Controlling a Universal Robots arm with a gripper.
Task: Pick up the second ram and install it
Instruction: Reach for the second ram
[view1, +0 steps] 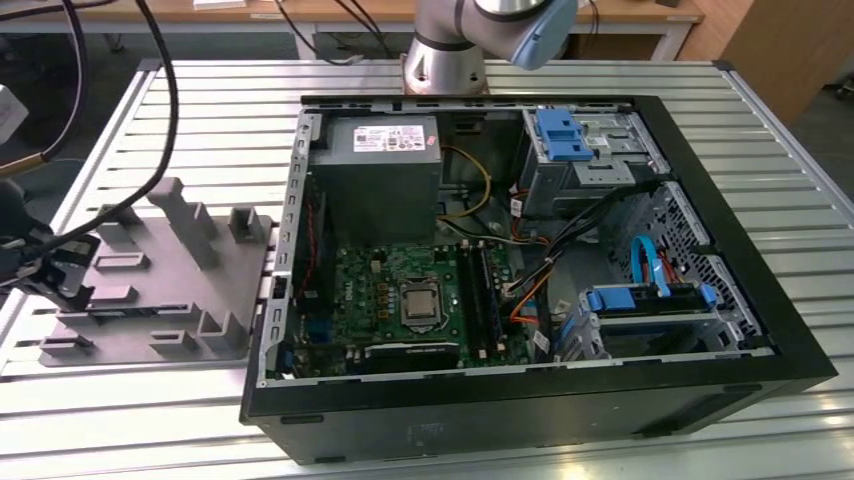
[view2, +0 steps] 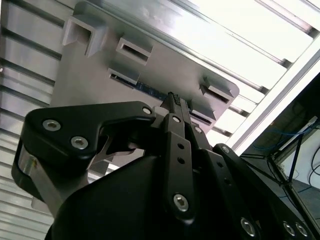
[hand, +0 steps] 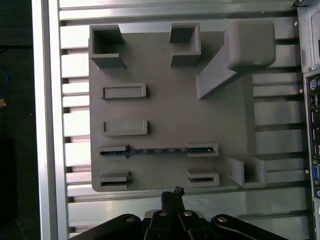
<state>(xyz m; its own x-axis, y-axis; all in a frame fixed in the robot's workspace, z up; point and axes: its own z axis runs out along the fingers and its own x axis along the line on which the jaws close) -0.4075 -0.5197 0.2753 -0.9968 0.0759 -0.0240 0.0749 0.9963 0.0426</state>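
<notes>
The second ram (hand: 157, 149) is a thin dark stick standing on edge in a pair of slots of the grey fixture tray (hand: 170, 115). In the second wrist view the second ram (view2: 150, 90) is a dark strip just beyond my fingertips. My gripper (hand: 172, 192) hovers over the tray's edge, short of the stick and apart from it. Its fingers are pressed together with nothing between them, as my gripper (view2: 175, 98) also appears in the second wrist view. In the exterior view my gripper (view1: 60, 270) hangs at the left over the tray (view1: 200, 290), where the ram (view1: 127, 311) lies as a dark line.
An open black computer case (view1: 534, 400) lies on the slatted metal table (view1: 747, 110) to the exterior view's right of the tray, with the motherboard (view1: 400, 300), power supply (view1: 380, 180) and blue drive brackets inside. Tall posts (hand: 240, 50) rise from the tray. Black cables (view1: 160, 80) hang at the left.
</notes>
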